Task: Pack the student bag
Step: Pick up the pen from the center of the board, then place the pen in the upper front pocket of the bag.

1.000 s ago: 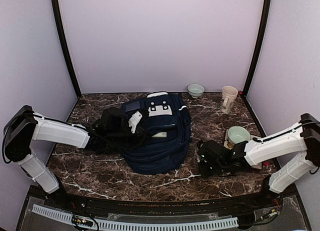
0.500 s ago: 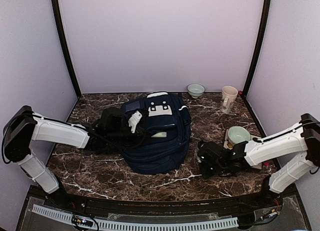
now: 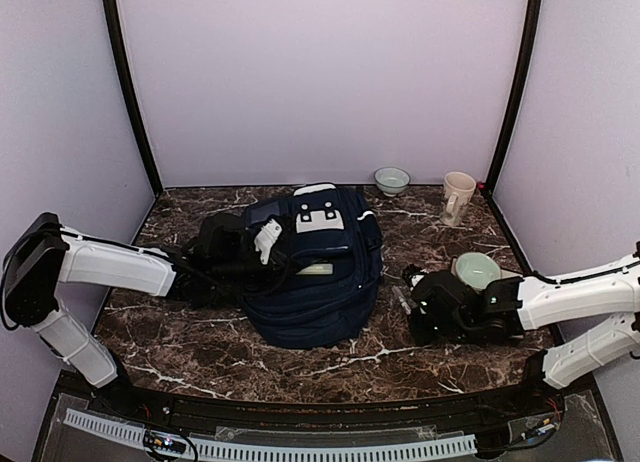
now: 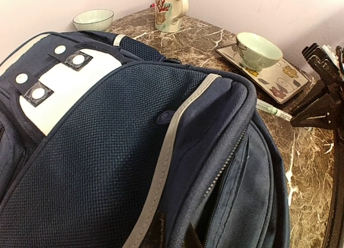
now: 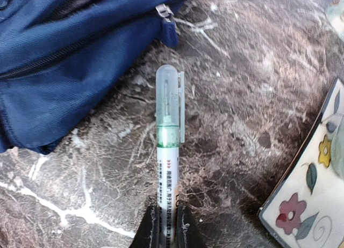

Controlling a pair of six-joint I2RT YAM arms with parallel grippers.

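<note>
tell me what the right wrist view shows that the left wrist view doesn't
Only the right wrist view: the clear cap, clip and printed barrel of the pen up close, and a zipper pull at the edge of the student bag.
Only the left wrist view: the bag's grey-white patch, the mug, the far bowl and the green bowl.
Both: the bag, the pen in the right gripper, the floral tray and the marble table.
</note>
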